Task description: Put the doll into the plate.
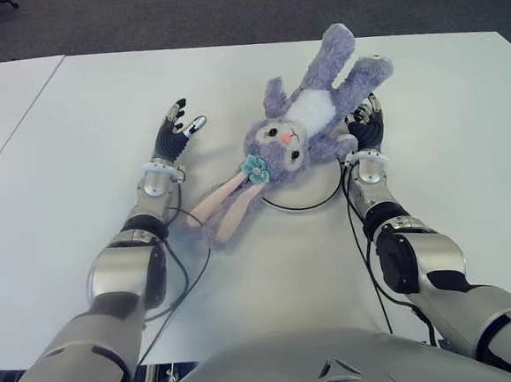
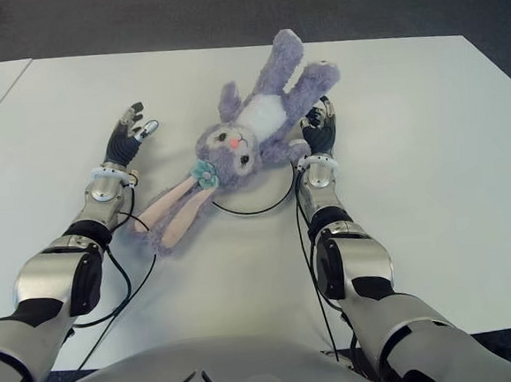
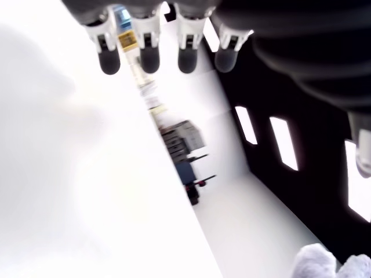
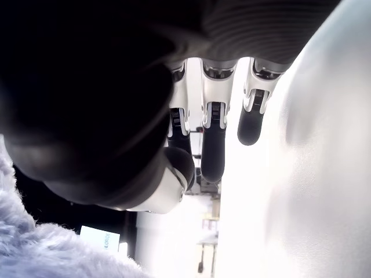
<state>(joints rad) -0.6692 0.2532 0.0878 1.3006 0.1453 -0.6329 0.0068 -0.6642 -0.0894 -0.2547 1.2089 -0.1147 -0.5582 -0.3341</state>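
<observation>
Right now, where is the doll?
The doll lies mid-table, between the left robot hand and the right robot hand, neither holding it.

Eye views bright, even, soft shadows | desk (image 1: pixel 464 139) glares white | wrist views blown out, fingers (image 4: pixel 213 150) dark, blurred close up
</observation>
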